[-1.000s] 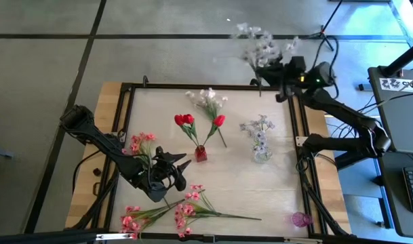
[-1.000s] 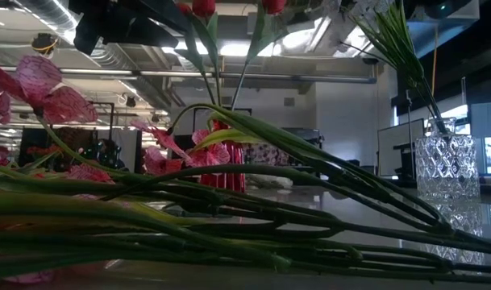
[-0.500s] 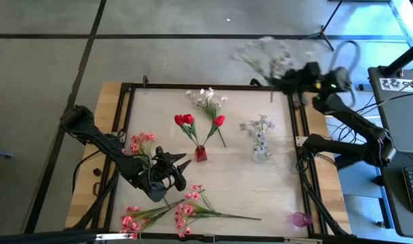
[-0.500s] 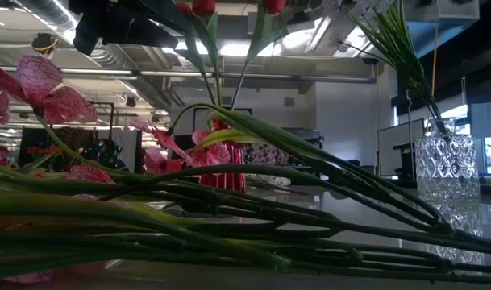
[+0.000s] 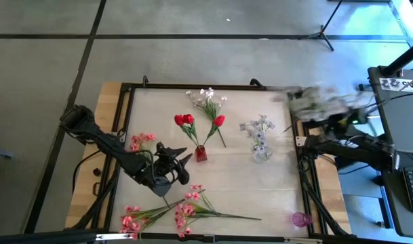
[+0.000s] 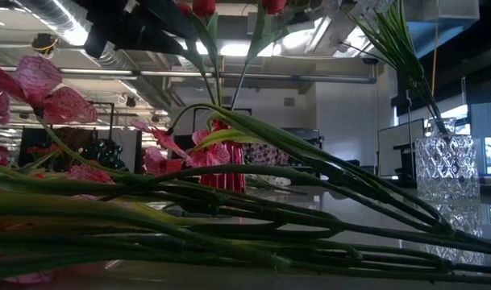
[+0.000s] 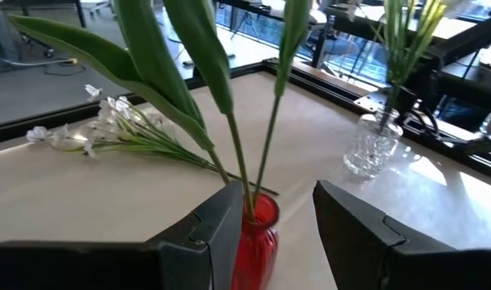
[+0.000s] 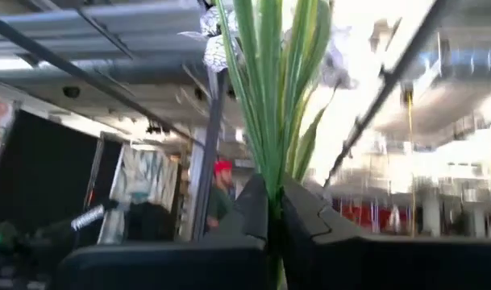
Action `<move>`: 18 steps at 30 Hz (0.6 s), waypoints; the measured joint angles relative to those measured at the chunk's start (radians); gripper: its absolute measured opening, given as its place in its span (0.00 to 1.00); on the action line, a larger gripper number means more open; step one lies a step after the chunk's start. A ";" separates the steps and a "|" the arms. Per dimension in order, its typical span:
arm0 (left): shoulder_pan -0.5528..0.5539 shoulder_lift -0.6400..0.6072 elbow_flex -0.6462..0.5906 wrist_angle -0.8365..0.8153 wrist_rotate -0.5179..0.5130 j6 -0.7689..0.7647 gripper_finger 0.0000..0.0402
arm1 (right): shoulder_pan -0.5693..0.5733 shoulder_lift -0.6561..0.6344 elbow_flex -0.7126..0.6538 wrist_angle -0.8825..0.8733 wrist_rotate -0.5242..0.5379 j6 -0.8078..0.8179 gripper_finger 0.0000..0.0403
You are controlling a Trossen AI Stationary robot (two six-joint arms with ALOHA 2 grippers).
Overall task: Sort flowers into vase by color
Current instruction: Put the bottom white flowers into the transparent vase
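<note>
Overhead ducts and strip lights run across the ceiling behind the worktop (image 5: 226, 179), and a person in a red cap stands far off in the room.

From where I stand, the right gripper (image 8: 275, 211) is clenched on a whitish sprig (image 8: 269, 97), its green stems pinched tight between the fingers. In the high view that arm is blurred off the worktop's right edge, the sprig (image 5: 316, 102) held up and out past the frame rail. The clear vase (image 5: 261, 153) already carries whitish stems, so I judge the sprig is headed there. The risk is the swing: a floppy bunch carried sideways can brush those standing stems or clip the vase's rim and tip it over. The grip is low on the stems too, so the ends may splay and miss the narrow mouth.

The left gripper (image 7: 269, 225) hangs released, its fingers just short of the red vase (image 7: 258, 234) holding the red tulips (image 5: 184, 120). It is close enough that any drift could nudge the vase or snag a leaf.

Another whitish sprig (image 5: 207, 99) lies flat near the worktop's far edge, and pink sprays (image 5: 186, 210) lie at the near edge, unsorted. The small pink vase (image 5: 301, 219) sits on the near right corner, where a low pass could knock it off.
</note>
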 joint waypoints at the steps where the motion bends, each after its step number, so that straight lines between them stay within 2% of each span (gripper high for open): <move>1: 0.007 0.000 0.000 0.002 0.000 0.000 0.38 | 0.025 -0.013 -0.040 -0.004 0.021 -0.021 0.01; 5: 0.029 0.000 0.000 0.008 0.000 0.000 0.38 | 0.108 -0.040 -0.178 0.048 0.106 -0.081 0.02; 14: 0.046 0.000 0.000 0.008 -0.001 0.001 0.38 | 0.249 -0.039 -0.407 0.295 0.110 -0.111 0.01; 18: 0.056 0.000 0.000 0.008 -0.001 0.001 0.38 | 0.291 -0.038 -0.490 0.320 0.110 -0.156 0.02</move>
